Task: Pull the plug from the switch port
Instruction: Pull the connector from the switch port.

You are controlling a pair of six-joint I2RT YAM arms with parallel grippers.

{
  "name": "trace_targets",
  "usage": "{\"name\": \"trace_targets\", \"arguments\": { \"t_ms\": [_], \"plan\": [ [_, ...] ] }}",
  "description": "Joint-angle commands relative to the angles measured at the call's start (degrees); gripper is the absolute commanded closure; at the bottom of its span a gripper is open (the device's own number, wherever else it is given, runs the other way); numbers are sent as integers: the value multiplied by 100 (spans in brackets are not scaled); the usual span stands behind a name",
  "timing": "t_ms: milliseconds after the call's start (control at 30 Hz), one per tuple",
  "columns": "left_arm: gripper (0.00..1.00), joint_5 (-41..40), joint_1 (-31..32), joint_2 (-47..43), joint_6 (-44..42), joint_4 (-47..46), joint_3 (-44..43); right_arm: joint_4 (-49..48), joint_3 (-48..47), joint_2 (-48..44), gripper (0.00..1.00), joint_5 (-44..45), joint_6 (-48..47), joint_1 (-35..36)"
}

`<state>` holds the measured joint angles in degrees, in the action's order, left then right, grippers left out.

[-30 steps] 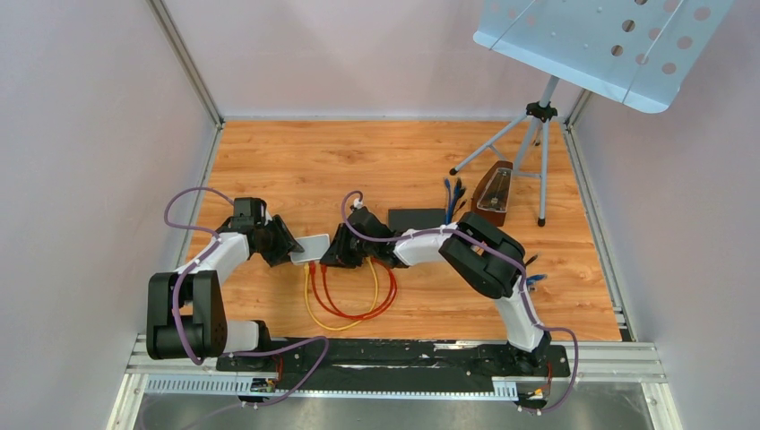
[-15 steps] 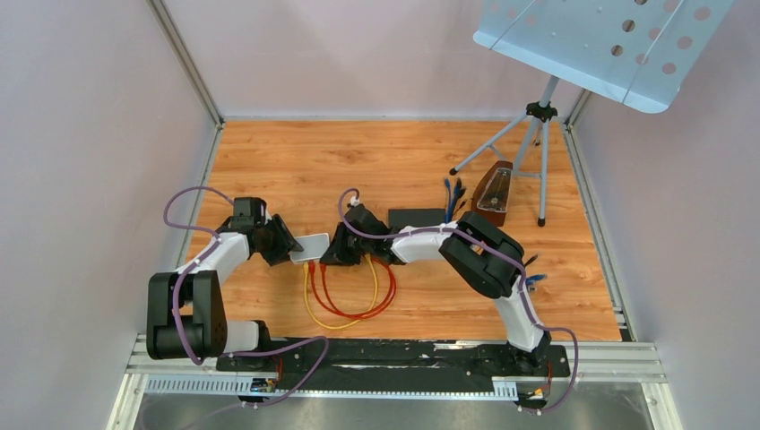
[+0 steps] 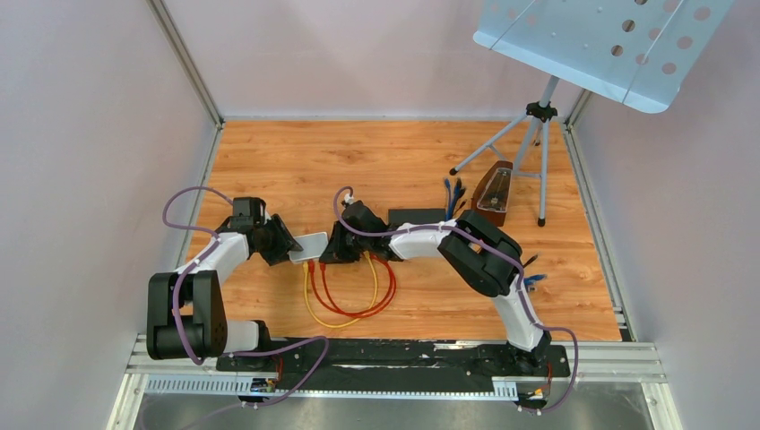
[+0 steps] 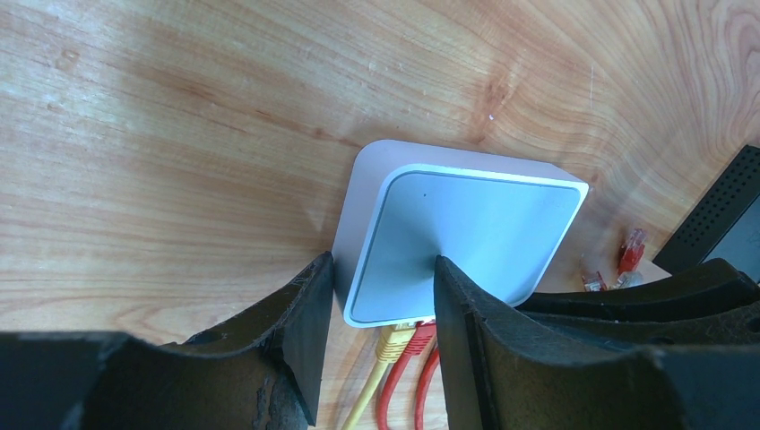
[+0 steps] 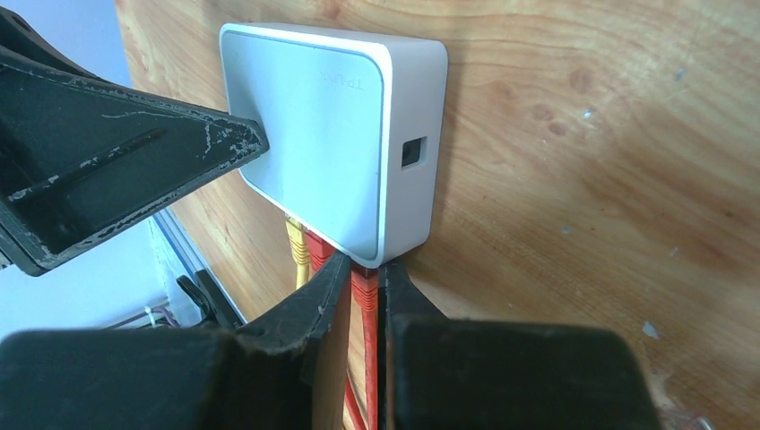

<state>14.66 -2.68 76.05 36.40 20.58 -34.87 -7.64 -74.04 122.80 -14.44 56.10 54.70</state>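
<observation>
Right gripper (image 5: 363, 273) is pressed together on the red plug (image 5: 365, 300). My two fingers pinch it just below the switch (image 5: 314, 125), where it enters the switch's lower edge. The plug sits in its port beside a yellow plug (image 5: 297, 244), with another red one between them half covered by my finger. My left gripper (image 4: 381, 269) clamps the switch from the opposite side. One finger presses on its broad face; the other lies past its edge, where I cannot see the contact. All this is in the left part of the counter (image 5: 582, 179). The port row faces away from both wrist cameras, so I cannot make out the latch or how deep the plug sits. From above, the plug's boot shows just below my right fingertips. The other plugs' boots and the cables (image 3: 349, 313) looping toward my bases show too.
</observation>
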Motion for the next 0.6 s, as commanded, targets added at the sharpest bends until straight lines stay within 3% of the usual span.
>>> {"name": "trace_targets", "arguments": {
  "t_ms": [0,567],
  "plan": [
    [49,363,57,-27,183,3,66,360,-58,256,100,253,-492,129],
    [49,344,64,-20,192,-1,76,645,-472,537,100,-212,-764,164]
  ]
}}
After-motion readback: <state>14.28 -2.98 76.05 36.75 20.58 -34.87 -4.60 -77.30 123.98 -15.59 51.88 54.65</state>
